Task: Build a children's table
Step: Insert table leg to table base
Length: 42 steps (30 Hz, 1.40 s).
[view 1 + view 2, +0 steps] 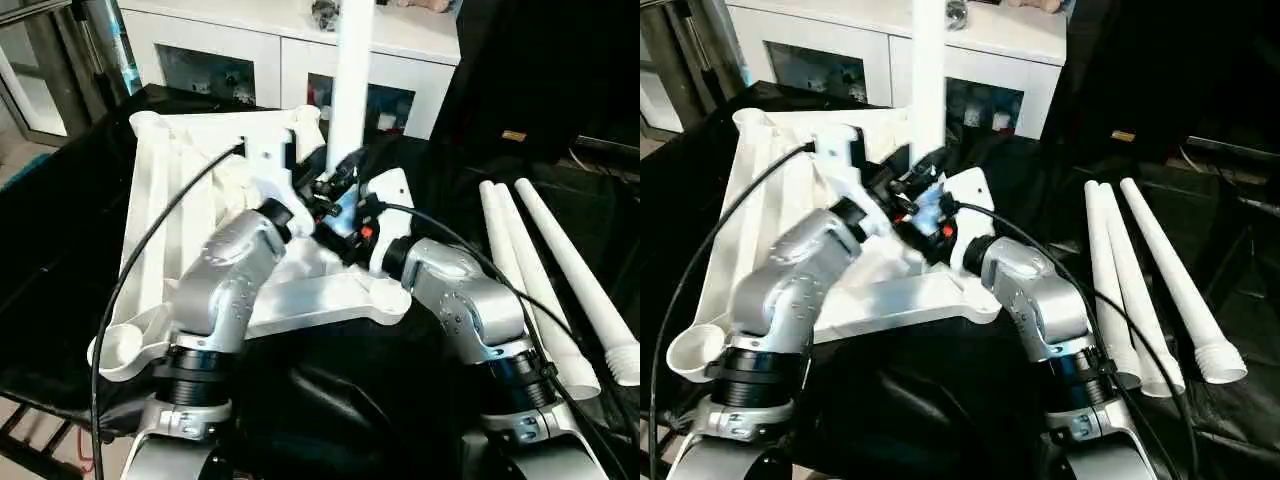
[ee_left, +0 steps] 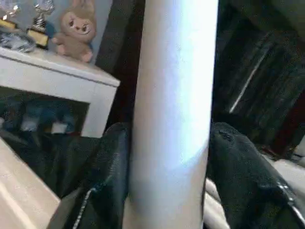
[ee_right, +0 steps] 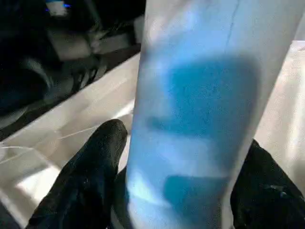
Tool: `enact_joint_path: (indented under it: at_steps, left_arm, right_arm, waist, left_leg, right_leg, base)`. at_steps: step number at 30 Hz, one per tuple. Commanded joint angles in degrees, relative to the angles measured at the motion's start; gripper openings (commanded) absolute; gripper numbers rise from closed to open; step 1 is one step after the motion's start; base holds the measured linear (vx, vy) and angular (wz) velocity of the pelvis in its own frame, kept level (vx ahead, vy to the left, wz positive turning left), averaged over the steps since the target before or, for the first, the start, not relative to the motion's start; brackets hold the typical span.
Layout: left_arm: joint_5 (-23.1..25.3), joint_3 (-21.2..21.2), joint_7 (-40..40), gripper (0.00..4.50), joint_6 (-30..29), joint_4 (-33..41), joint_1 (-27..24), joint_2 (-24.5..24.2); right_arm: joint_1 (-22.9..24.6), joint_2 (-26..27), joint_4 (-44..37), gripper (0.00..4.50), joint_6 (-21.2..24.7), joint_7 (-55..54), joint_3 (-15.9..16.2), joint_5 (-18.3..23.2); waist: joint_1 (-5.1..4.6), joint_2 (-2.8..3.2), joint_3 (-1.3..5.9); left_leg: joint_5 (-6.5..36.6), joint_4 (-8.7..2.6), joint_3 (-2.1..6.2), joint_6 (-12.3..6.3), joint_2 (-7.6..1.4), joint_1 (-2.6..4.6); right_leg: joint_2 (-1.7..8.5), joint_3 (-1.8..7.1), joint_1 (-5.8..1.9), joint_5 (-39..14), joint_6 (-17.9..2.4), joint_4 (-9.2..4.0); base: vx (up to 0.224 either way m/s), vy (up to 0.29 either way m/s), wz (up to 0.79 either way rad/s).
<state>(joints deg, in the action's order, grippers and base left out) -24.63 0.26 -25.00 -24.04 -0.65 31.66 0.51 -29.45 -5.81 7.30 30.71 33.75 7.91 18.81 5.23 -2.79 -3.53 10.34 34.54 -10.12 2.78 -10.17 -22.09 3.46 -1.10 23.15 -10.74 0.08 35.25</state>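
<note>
The white tabletop (image 1: pixel 165 210) lies upside down on a black cloth, ribbed underside up, with round sockets at its corners. One white leg (image 1: pixel 350 80) is held upright above the tabletop's right side. Only my right gripper holds this leg near its base. My left gripper (image 1: pixel 330 178) is opening around it from the left, its black fingers (image 2: pixel 107 171) on both sides. My right gripper (image 1: pixel 352 225) is shut on the leg just below, and its fingers (image 3: pixel 90 167) flank the tube (image 3: pixel 190 119). Three more legs (image 1: pixel 560 260) lie side by side on the cloth to the right.
A white cabinet with glass doors (image 1: pixel 270 45) stands behind the tabletop, with a plush toy (image 2: pixel 78 28) on top. Black cables loop from both forearms over the tabletop. The near-left corner socket (image 1: pixel 120 350) lies inside the cloth's edge.
</note>
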Motion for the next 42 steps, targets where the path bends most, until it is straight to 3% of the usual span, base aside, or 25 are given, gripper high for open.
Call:
enact_joint_path:
  at_steps: [1, 2, 5, 6, 9, 15, 16, 19, 20, 21, 22, 23, 28, 32, 33, 34, 42]
  left_arm:
    - [-2.56, -0.22, -3.56, 3.09, -1.30, 1.79, -0.55, -0.65]
    - [-4.71, 0.53, -5.73, 3.09, -2.13, 1.80, -0.51, -1.18]
    - [-7.39, 1.52, -8.32, 3.36, -3.44, 1.30, -0.28, -1.84]
    - [-11.48, 2.36, -12.88, 3.50, -6.48, 1.24, -0.21, -3.11]
    - [-16.96, 3.46, -18.42, 3.50, -11.02, 0.87, 0.01, -4.77]
    - [-28.38, 6.19, -26.80, 3.50, -22.04, -4.11, 2.72, -6.21]
    - [-29.86, 6.61, -27.40, 3.50, -23.10, -4.35, 3.19, -6.13]
    - [-32.56, 6.87, -29.10, 3.50, -24.91, -3.93, 3.83, -6.54]
    - [-33.87, 6.95, -30.02, 3.50, -26.04, -3.72, 4.07, -6.91]
    - [-34.55, 6.44, -31.01, 3.50, -27.03, -3.10, 4.15, -7.42]
    - [-34.88, 6.07, -31.59, 3.21, -27.67, -2.72, 4.18, -7.75]
    - [-33.99, 4.48, -32.86, 3.21, -28.34, -1.78, 4.01, -8.50]
    - [-31.80, 2.11, -33.51, 2.79, -28.12, -0.80, 3.67, -8.87]
    - [-32.17, 2.56, -32.78, 2.62, -27.32, -1.28, 3.50, -8.39]
    - [-32.49, 2.76, -32.78, 2.40, -27.55, -1.32, 3.48, -8.47]
    - [-32.80, 2.86, -32.91, 2.34, -27.85, -1.21, 3.43, -8.62]
    - [-32.72, 2.79, -33.50, 1.99, -27.86, -0.36, 2.81, -9.23]
  right_arm:
    - [1.06, -1.82, -3.10, 2.60, -0.08, 4.65, -0.68, 3.13]
    - [1.86, -2.86, -4.64, 2.60, 0.43, 7.89, -1.31, 5.46]
    - [2.51, -3.88, -5.89, 2.60, 0.95, 10.20, -1.86, 7.15]
    - [3.40, -5.37, -7.10, 2.60, 1.27, 13.48, -2.07, 8.76]
    - [4.64, -7.63, -8.56, 2.60, 1.95, 18.23, -2.26, 11.07]
    - [8.89, -15.66, -12.90, 2.59, 5.37, 30.69, -0.57, 16.27]
    - [9.21, -16.36, -13.03, 2.59, 5.46, 31.40, -0.27, 16.24]
    - [9.60, -17.44, -13.16, 2.59, 5.95, 32.36, -0.02, 16.43]
    - [9.79, -18.00, -13.32, 2.59, 6.29, 32.94, 0.06, 16.70]
    - [10.07, -18.65, -13.54, 2.59, 6.66, 33.54, 0.23, 16.92]
    - [10.24, -19.07, -13.69, 2.59, 6.87, 33.91, 0.34, 17.07]
    - [10.76, -20.14, -13.99, 2.59, 6.94, 34.81, 0.84, 16.94]
    - [11.08, -21.07, -14.02, 2.59, 6.95, 35.66, 1.27, 16.45]
    - [10.95, -21.09, -13.71, 2.51, 6.75, 35.71, 1.42, 16.24]
    - [10.91, -21.11, -13.69, 2.51, 6.74, 35.65, 1.40, 16.40]
    - [10.86, -21.19, -13.68, 2.51, 6.81, 35.65, 1.33, 16.60]
    - [10.75, -21.46, -13.35, 2.51, 6.31, 35.71, 1.33, 16.25]
  waist:
    - [0.11, 0.23, 4.34]
    - [0.13, 0.37, 4.35]
    - [-0.08, 0.62, 4.30]
    - [0.01, 0.99, 4.27]
    - [-0.07, 0.88, 4.22]
    - [0.21, 2.47, 4.15]
    - [0.06, 1.93, 4.03]
    - [-0.03, 2.40, 4.05]
    - [-0.02, 2.26, 4.01]
    - [-0.05, 2.39, 4.01]
    - [-0.08, 2.29, 4.03]
    - [-0.03, 2.61, 4.06]
    - [-0.01, 2.91, 4.11]
    - [-0.04, 2.89, 4.20]
    - [-0.05, 2.87, 4.21]
    - [-0.05, 2.60, 4.24]
    - [0.00, 2.72, 4.21]
  left_leg:
    - [4.74, -3.67, 0.49, -1.19, -2.45, 1.29]
    - [5.05, -3.67, 0.49, -1.32, -2.41, 1.32]
    - [5.84, -3.74, 0.60, -1.00, -2.42, 1.26]
    - [6.47, -3.78, 0.68, -0.68, -2.44, 1.32]
    - [7.68, -3.78, 0.55, -0.27, -2.24, 1.41]
    - [10.29, -3.61, 0.71, -0.22, -2.11, 1.63]
    - [10.90, -3.68, 0.67, -0.41, -2.07, 1.38]
    - [11.01, -3.68, 0.84, -0.03, -2.10, 1.24]
    - [11.08, -3.71, 0.80, -0.04, -2.12, 1.30]
    - [11.04, -3.64, 0.81, -0.30, -2.04, 1.26]
    - [10.67, -3.62, 0.78, -0.63, -2.03, 1.24]
    - [10.73, -3.62, 0.84, -0.66, -2.14, 1.32]
    - [10.57, -3.73, 0.94, -0.29, -2.34, 1.30]
    - [10.44, -3.68, 0.91, -0.42, -2.25, 1.26]
    - [10.23, -3.64, 0.89, -0.52, -2.23, 1.25]
    - [9.91, -3.62, 0.84, -0.71, -2.20, 1.20]
    - [10.10, -3.62, 0.84, -0.79, -2.23, 1.26]
  right_leg:
    - [3.71, 1.79, -3.10, 0.22, -11.75, -2.75]
    - [3.58, 1.76, -3.16, 0.54, -11.84, -2.78]
    - [3.60, 1.68, -3.10, -0.18, -12.26, -2.83]
    - [3.65, 1.69, -3.10, -1.32, -12.28, -2.88]
    - [3.38, 1.67, -3.02, -2.35, -12.81, -2.95]
    - [3.28, 1.62, -3.14, -4.73, -13.80, -3.30]
    - [3.34, 1.61, -3.25, -5.97, -14.04, -3.51]
    - [3.58, 1.60, -3.24, -8.82, -13.92, -3.69]
    - [3.61, 1.59, -3.23, -9.54, -13.81, -3.84]
    - [3.51, 1.64, -3.29, -10.12, -13.50, -3.84]
    - [3.47, 1.67, -3.25, -10.71, -13.07, -3.93]
    - [3.48, 1.67, -3.13, -11.35, -12.76, -4.03]
    - [3.52, 1.59, -2.98, -12.47, -12.46, -4.07]
    - [3.50, 1.57, -3.02, -11.59, -12.64, -4.03]
    - [3.49, 1.57, -3.04, -11.12, -12.75, -4.02]
    - [3.50, 1.58, -3.10, -10.73, -12.80, -3.99]
    - [3.52, 1.59, -2.99, -11.86, -12.48, -4.06]
  base:
    - [0.000, 0.000, 0.00]
    - [0.000, 0.000, 0.00]
    - [0.000, 0.000, 0.00]
    - [0.000, 0.000, 0.00]
    - [0.000, 0.000, 0.00]
    - [0.000, 0.000, 0.00]
    - [0.000, 0.000, 0.00]
    - [0.000, 0.000, 0.00]
    - [0.000, 0.000, 0.00]
    - [0.000, 0.000, 0.00]
    - [0.000, 0.000, 0.00]
    - [0.000, 0.000, 0.00]
    - [0.000, 0.000, 0.00]
    - [0.000, 0.000, 0.00]
    - [0.000, 0.000, 0.00]
    - [0.000, 0.000, 0.00]
    - [0.000, 0.000, 0.00]
